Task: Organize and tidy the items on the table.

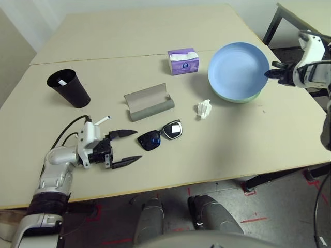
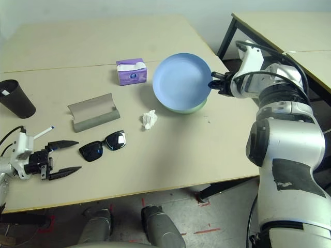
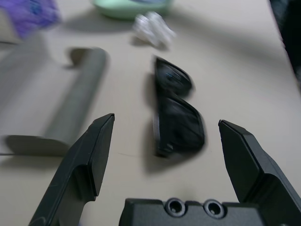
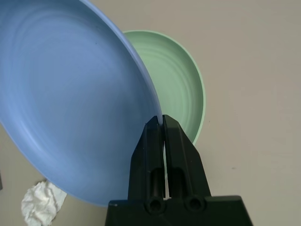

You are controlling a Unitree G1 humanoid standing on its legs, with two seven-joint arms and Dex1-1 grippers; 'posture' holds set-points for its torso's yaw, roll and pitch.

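My right gripper (image 4: 162,120) is shut on the rim of the light-blue plate (image 1: 238,70), holding it tilted over the green plate (image 4: 181,80), which lies flat on the table (image 1: 232,150). Low over the near left of the table, my left gripper (image 1: 137,145) is open, its fingers pointing at the black sunglasses (image 1: 160,135) just ahead. The grey glasses case (image 1: 148,102) lies open behind the sunglasses. A crumpled tissue (image 1: 205,109) sits between the case and the plates. One marker (image 1: 102,120) lies by my left wrist. The black cup (image 1: 70,89) stands at the far left with a white object inside.
A purple tissue box (image 1: 183,61) stands behind the case, near the table's seam. A separate black-legged table (image 2: 289,26) stands at the right, behind my right arm. The table's front edge runs close to my left forearm.
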